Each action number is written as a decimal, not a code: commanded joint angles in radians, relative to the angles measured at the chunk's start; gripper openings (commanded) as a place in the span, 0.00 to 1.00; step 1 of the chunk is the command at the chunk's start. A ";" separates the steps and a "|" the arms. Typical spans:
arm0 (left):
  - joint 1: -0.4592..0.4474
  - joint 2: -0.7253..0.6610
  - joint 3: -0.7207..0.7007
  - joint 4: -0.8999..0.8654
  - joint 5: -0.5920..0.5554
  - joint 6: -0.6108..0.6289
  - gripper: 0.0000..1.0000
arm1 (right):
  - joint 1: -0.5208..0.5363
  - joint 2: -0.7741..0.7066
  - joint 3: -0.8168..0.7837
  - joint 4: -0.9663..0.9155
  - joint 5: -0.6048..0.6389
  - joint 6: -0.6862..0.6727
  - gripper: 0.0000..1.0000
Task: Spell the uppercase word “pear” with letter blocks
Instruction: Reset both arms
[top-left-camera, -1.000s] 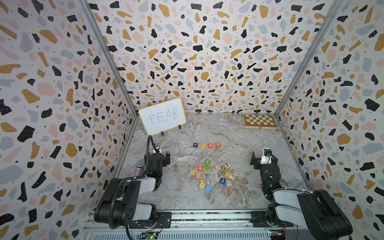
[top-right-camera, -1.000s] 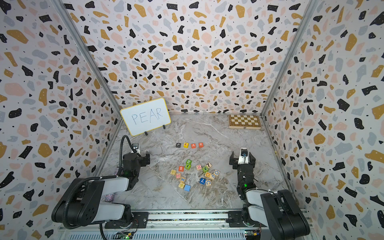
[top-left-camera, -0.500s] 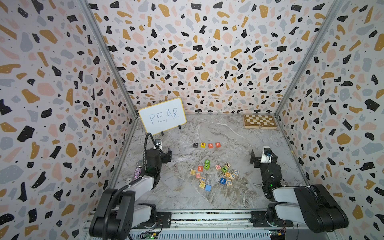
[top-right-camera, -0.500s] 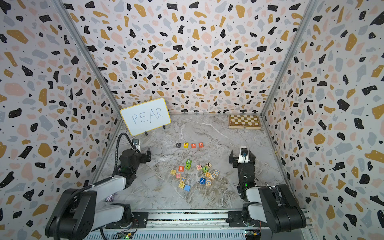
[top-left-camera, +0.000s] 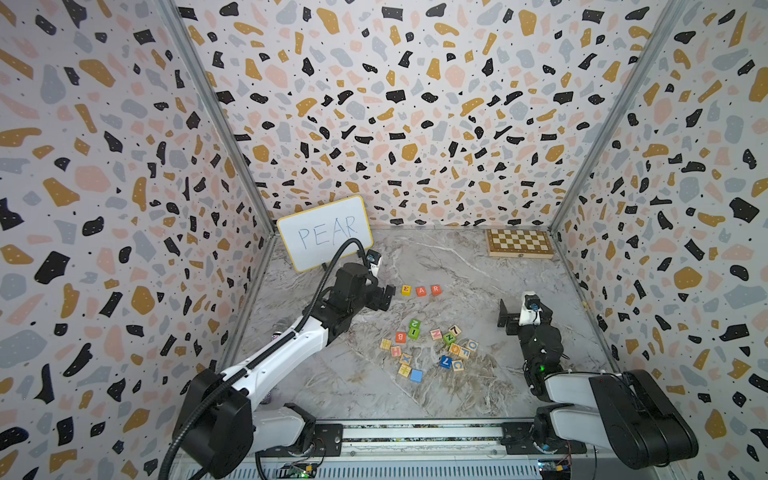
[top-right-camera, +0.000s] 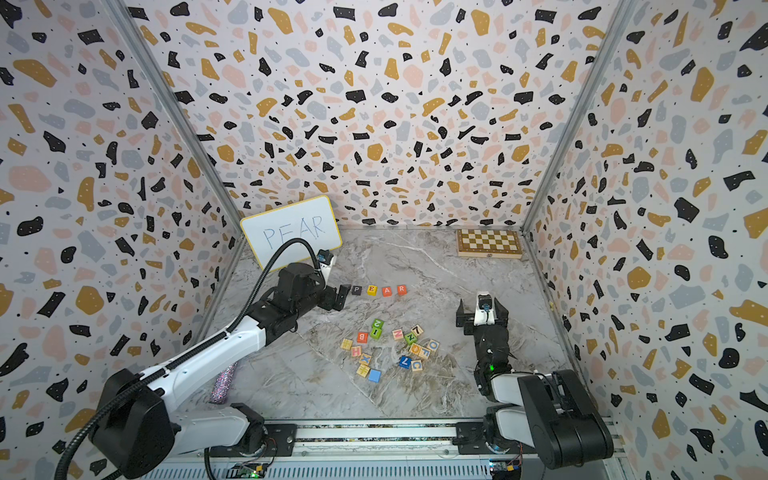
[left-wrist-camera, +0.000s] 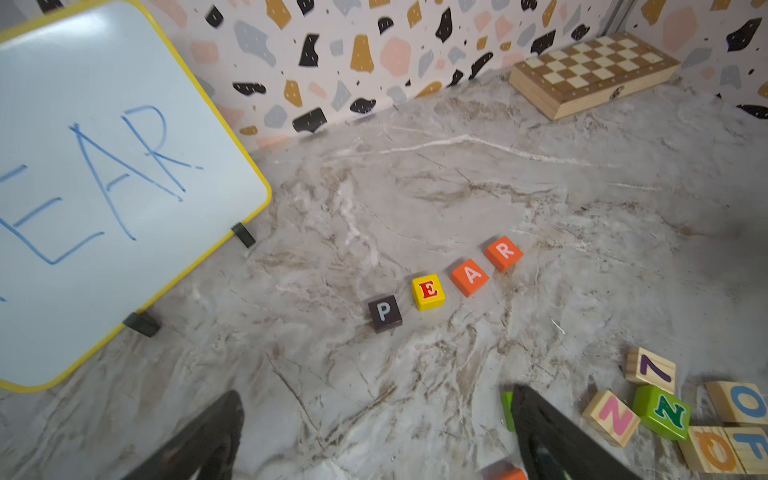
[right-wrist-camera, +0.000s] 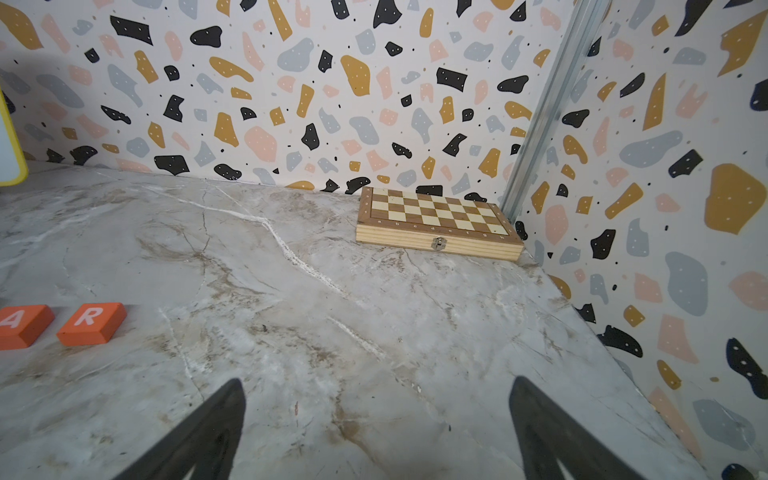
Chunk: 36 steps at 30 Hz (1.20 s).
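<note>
Four letter blocks lie in a row reading PEAR: black P, yellow E, orange A and orange R. The left wrist view shows all of them: P, E, A, R. My left gripper hangs open just left of the P block, apart from it and holding nothing; in a top view the left gripper hides the P. Far to the right, my right gripper stands open and empty over bare table, with A and R to its side.
A yellow-framed whiteboard with PEAR written on it leans at the back left, close behind the left arm. A wooden chessboard box lies at the back right. A loose pile of other blocks sits mid-table. A glittery stick lies by the left wall.
The left arm has reached forward and rightward, bringing its open gripper up beside the P block. The right gripper stays where it was.
</note>
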 joint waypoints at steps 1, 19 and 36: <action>-0.019 0.036 0.079 -0.098 -0.015 -0.106 0.99 | 0.005 0.012 0.024 0.028 0.009 -0.011 0.99; -0.033 0.128 0.142 -0.125 -0.002 -0.059 0.99 | 0.000 0.042 0.032 0.042 0.018 -0.006 0.99; 0.186 -0.327 -0.551 0.520 -0.427 0.119 0.99 | -0.051 0.098 0.040 0.069 -0.002 0.042 1.00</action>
